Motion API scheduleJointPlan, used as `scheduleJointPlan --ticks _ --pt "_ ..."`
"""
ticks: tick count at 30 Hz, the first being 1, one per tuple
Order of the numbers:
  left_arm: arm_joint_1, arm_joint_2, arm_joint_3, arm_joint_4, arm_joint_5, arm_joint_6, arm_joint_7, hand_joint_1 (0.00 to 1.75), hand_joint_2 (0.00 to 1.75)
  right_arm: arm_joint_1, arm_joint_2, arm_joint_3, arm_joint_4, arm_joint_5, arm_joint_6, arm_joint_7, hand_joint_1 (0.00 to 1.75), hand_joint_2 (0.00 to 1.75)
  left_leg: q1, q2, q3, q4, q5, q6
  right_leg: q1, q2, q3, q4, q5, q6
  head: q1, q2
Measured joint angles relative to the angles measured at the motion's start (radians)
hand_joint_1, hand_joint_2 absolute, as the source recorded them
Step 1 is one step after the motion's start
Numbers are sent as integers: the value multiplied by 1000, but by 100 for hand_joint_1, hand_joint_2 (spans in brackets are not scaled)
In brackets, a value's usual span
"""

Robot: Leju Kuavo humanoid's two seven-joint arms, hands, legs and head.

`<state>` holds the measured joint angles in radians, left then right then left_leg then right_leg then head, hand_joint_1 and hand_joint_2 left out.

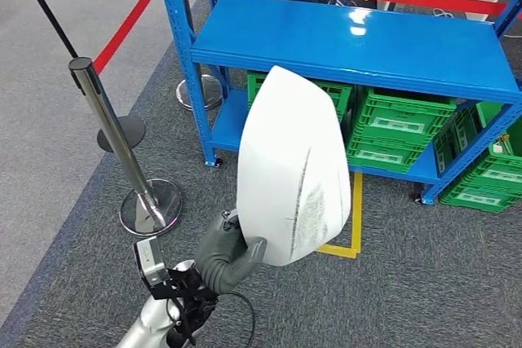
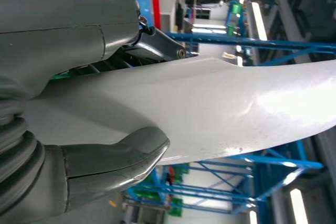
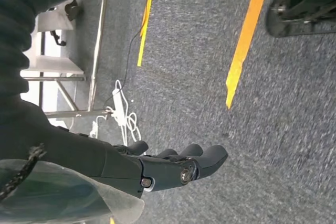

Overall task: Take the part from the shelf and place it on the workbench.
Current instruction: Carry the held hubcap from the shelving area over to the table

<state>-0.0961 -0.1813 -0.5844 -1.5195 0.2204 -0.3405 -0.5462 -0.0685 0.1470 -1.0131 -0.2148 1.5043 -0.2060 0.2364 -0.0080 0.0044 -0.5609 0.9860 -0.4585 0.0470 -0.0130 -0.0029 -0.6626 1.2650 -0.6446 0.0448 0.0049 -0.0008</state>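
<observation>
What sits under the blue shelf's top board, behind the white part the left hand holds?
Green crates line the lower level of the blue shelf. The white part, gripped by the left hand, covers part of the leftmost crate and the shelf behind it, so what lies there cannot be seen.

Bright, even indoor light. Head view sharp; glare patch on the blue shelf top (image 1: 360,22), soft highlights on the chrome stanchion post (image 1: 108,116). Left wrist view: sheen on the white part (image 2: 222,108), blown-out ceiling strip lights (image 2: 257,19), background soft. Right wrist view: carpet (image 3: 277,145) motion-blurred.
</observation>
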Motion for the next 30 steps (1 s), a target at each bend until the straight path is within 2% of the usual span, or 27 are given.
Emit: scheduleJointPlan --ticks 1,3,5,6,9,11,13,15,16,17,18,20,21,22,24,26,27,28,30 --pt "1 0 0 0 1 -7 -8 175 175 1 -1 0 0 -1 0 0 0 175 0 0 -1 2 0 0 -1 0 3 -9 20 2 0 0" --pt "2 0 -2 -3 0 -16 -16 175 175 1 -4 0 0 -2 0 0 0 175 1 -1 -1 8 -2 -4 -4 -1 58 -126 93 5 0 0" --pt "2 -1 -3 -7 0 -21 -20 175 175 -1 -6 0 0 -2 0 0 0 175 -2 -2 -5 18 -7 -11 -7 0 112 -236 128 7 2 0" --pt "1 -1 -4 -10 0 -23 -21 175 175 -2 -6 1 0 -2 0 0 0 175 -5 -3 -8 23 -7 -15 -7 2 124 -257 129 4 2 0" --pt "1 -2 -5 -16 -1 -27 -23 175 175 0 -7 2 0 -2 1 1 0 175 -7 -3 -17 31 -4 -23 -6 5 124 -259 128 -13 1 0" --pt "0 -2 -5 -19 -2 -29 -24 175 175 2 -7 3 0 -2 1 2 0 175 -5 -4 -25 50 -22 -33 -8 4 122 -260 133 -24 -1 0" --pt "-1 -2 -6 -22 -6 -29 -24 175 175 2 -8 5 0 -2 2 3 0 175 -1 -4 -60 136 -79 -45 -9 3 120 -261 136 -33 -6 0" --pt "-1 0 -6 -23 -14 -24 -19 175 175 2 -8 5 0 -2 2 3 0 175 3 -4 -113 266 -139 -53 -9 2 117 -261 138 -36 -8 0" --pt "-1 0 -6 -23 -21 -19 -14 175 175 2 -8 5 0 -3 2 3 0 175 4 -4 -128 304 -146 -53 -9 2 116 -261 138 -37 -8 0" --pt "-1 1 -6 -23 -26 -14 -10 175 175 3 -8 5 0 -4 2 3 0 175 4 -4 -127 307 -135 -51 -8 2 116 -260 138 -37 -8 0" --pt "-1 2 -6 -23 -30 -9 -7 175 175 3 -8 5 0 -4 2 3 0 175 4 -4 -108 273 -107 -46 -8 2 117 -260 138 -37 -8 0" --pt "-3 2 -6 -23 -34 -4 -5 175 175 2 -7 5 0 -4 2 3 0 175 0 -6 -44 145 -41 -30 -6 4 118 -260 138 -36 -7 0" --pt "-4 2 -7 -23 -35 -2 -5 175 175 2 -6 5 1 -4 2 3 0 175 -3 -6 -20 91 -22 -23 -5 5 117 -260 139 -34 -8 0" --pt "-5 2 -7 -23 -35 -1 -5 175 175 1 -5 5 1 -4 3 3 0 175 -6 -7 -6 56 -16 -16 -5 4 113 -259 140 -30 -8 0" --pt "-6 1 -7 -23 -33 0 -4 175 175 0 -4 5 2 -3 4 4 0 175 -8 -7 -4 33 -20 -11 -4 2 105 -261 145 -18 -10 0" --pt "-7 -3 -6 -23 -25 -1 -4 175 175 0 -4 5 2 -2 5 5 0 175 -3 -6 -3 20 -15 -7 -4 0 95 -252 135 -9 -8 0" --pt "-8 -6 -6 -23 -22 -2 -4 175 175 0 -5 5 2 -1 5 5 0 175 0 -5 -2 14 -11 -4 -4 0 82 -226 116 -5 -7 0" --pt "-9 -7 -6 -23 -20 -2 -4 175 175 0 -5 5 2 0 4 6 0 175 1 -4 -2 11 -9 -2 -5 1 57 -176 87 -2 -5 0" --pt "-11 -8 -6 -23 -20 -6 -3 175 175 1 -5 5 2 3 6 6 0 175 -1 -2 -5 11 -8 1 -6 1 -6 -41 27 4 -3 0"
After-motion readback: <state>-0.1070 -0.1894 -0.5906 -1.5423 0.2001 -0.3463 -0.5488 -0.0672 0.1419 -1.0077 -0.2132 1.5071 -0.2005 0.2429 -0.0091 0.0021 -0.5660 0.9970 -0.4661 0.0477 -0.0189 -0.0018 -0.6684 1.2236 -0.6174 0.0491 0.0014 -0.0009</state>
